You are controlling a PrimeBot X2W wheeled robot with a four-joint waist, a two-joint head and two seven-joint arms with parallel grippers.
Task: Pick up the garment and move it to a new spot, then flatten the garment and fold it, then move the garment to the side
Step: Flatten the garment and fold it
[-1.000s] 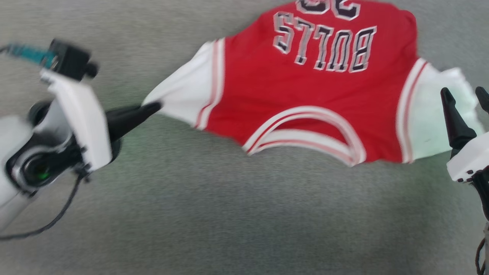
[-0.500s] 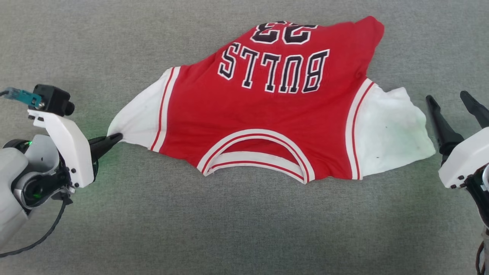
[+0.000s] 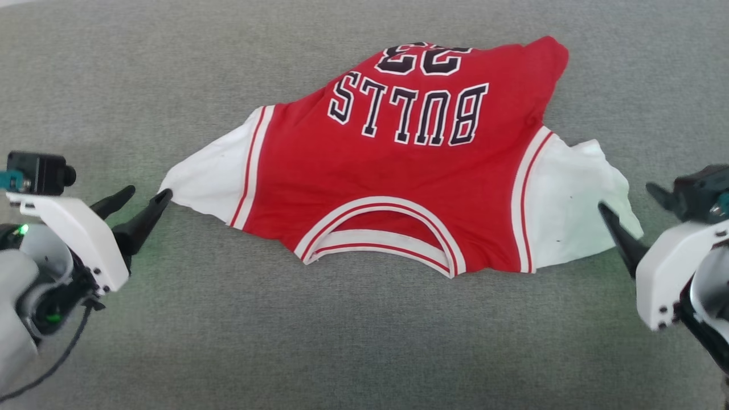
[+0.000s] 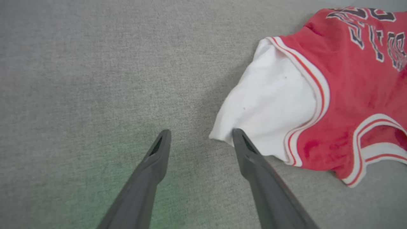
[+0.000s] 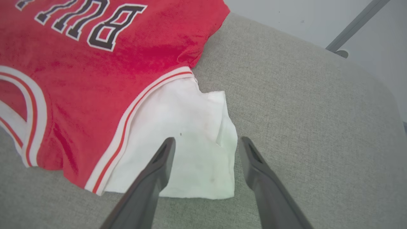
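Garment (image 3: 398, 188) lies spread across the grey cushion (image 3: 364, 341) near its far edge, long axis left-right, left gripper (image 3: 150, 192) open, empty, one finger at the left white tip, right gripper (image 3: 625, 196) open, empty, over the right white flap.

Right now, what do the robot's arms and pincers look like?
The left gripper and right gripper each have two long, dark, pointed fingers on a white angular bracket topped by a small black camera. The arms are pale and rounded; a black cable hangs under the left one, which shows a green light.
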